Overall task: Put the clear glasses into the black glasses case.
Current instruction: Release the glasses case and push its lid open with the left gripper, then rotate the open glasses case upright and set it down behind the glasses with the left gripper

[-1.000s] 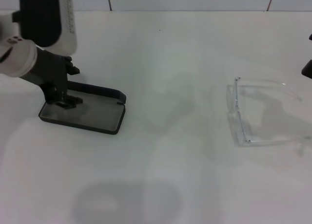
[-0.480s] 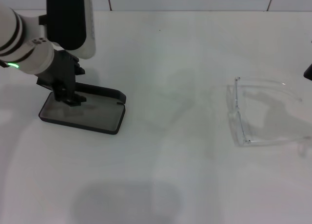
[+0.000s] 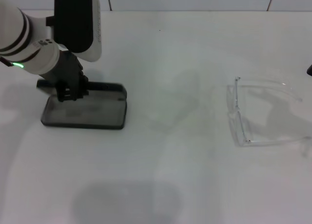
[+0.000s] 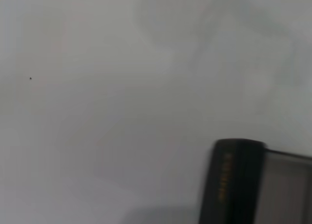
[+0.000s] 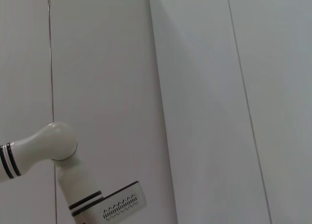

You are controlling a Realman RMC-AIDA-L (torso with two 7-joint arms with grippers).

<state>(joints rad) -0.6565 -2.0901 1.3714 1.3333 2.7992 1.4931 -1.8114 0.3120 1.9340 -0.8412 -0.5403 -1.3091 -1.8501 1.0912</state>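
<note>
The left pincer (image 3: 70, 92) stands at the black glasses case (image 3: 87, 113), its dark fingers down at the hinge-side edge of the open case; they are closing on that edge. The case lies open on the white worktop (image 3: 161, 175), grey lining upward, directly under and just in front of this pincer; the left wrist view shows its dark rim with orange lettering. The clear glasses (image 3: 258, 114) lie well apart from that pincer, across the worktop on the far side from the case, arms unfolded, untouched. The right pincer is barely in view at the frame edge near the glasses, its state not readable. Judged step: preparing or steadying the case. Next, the glasses need grasping by the frame and carrying across to the lining.
</note>
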